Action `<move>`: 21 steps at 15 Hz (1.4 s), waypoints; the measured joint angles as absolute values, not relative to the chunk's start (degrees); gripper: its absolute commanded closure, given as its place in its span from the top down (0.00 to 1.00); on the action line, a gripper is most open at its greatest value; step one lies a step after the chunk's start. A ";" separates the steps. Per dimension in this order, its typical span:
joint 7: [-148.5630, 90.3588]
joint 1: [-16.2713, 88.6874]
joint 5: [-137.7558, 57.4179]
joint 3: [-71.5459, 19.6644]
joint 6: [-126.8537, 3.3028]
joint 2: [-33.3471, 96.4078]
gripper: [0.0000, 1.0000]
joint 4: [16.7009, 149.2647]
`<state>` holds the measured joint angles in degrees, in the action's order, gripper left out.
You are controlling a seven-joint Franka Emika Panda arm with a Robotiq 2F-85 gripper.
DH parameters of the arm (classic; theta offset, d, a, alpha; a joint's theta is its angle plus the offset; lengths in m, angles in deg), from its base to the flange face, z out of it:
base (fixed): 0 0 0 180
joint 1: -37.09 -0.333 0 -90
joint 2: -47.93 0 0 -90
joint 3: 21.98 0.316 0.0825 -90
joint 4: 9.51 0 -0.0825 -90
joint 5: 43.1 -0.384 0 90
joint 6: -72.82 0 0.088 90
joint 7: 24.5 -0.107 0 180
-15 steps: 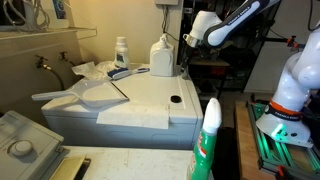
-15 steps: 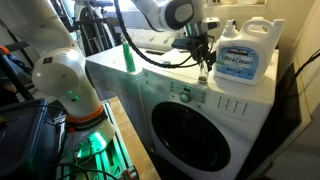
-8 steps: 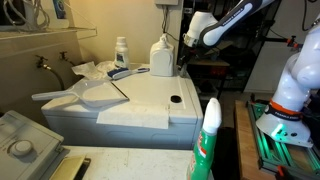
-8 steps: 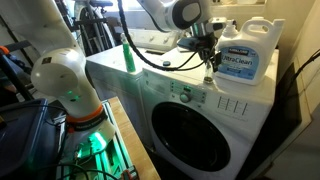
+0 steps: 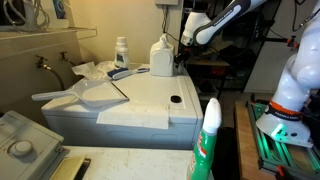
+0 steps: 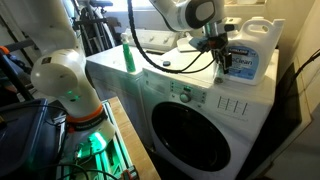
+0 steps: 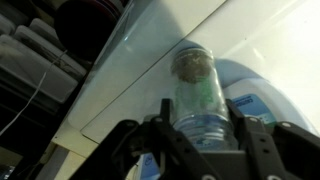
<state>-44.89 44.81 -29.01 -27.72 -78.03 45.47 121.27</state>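
Note:
My gripper [image 7: 200,128] is shut on a small clear plastic bottle [image 7: 198,95] with brownish stuff in its bottom, one finger on each side of its body. In both exterior views the gripper [image 6: 223,60] [image 5: 183,52] hangs over the front edge of the white washing machine's top [image 5: 150,95], right beside a big white detergent jug [image 6: 250,52] [image 5: 162,57] with a blue label. In the wrist view part of the jug's label [image 7: 255,105] shows behind the bottle. The bottle stands on the washer top.
A green spray bottle [image 6: 128,57] [image 5: 208,140] stands at the washer's front corner. A small white bottle [image 5: 121,50], cloths and a dustpan [image 5: 85,95] lie on the far side. The washer door [image 6: 190,125] faces front; the arm's base [image 6: 70,85] stands beside it.
My gripper has moved with the bottle along the washer top toward the detergent jug and now hangs right against it. Nothing else has moved.

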 measured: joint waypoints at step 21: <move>3.08 47.78 -68.73 -31.54 -75.28 51.07 1.00 117.61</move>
<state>3.08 47.78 -68.73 -31.54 -75.28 51.07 117.61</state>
